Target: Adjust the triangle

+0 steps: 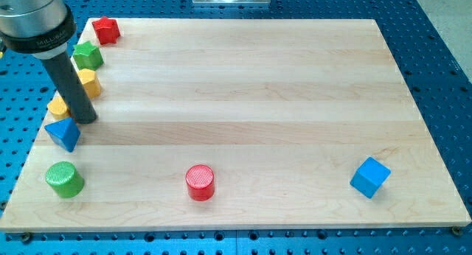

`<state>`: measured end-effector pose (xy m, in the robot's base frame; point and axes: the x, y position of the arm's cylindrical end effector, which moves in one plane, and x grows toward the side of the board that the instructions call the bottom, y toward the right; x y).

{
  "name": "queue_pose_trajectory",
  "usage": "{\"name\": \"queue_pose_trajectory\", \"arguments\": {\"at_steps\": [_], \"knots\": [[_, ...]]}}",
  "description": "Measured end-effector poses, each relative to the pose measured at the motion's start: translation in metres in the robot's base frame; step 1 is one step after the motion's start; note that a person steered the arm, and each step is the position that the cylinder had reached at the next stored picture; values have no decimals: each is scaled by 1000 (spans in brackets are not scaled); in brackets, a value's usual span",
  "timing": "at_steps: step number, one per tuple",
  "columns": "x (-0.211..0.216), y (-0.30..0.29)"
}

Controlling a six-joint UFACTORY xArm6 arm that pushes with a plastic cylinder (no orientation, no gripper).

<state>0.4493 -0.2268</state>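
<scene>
- Triangle status: the blue triangle (63, 133) lies near the left edge of the counter (243, 85), just below my tip (87, 119).
- Counter: largest item, a wooden board carrying every block.
- Rod: dark, descending from the view's top left; it carries no claw, so nothing is held or clamped.
- Blocks, left edge from the top: red star (107, 29), green star (88, 55), yellow block (89, 83), a second yellow block (57, 105) partly hidden by the rod.
- Lower row: green cylinder (65, 179), red cylinder (200, 182), blue cube (369, 177).
- Procedure: judged best, push slowly against one flat face, centred, away from the yellow blocks and edge.
</scene>
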Motion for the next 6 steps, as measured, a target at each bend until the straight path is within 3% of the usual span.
{"name": "queue_pose_trajectory", "arguments": {"at_steps": [1,2,4,5,6], "knots": [[28,29],[40,20],[33,-3],[54,-4],[54,20]]}}
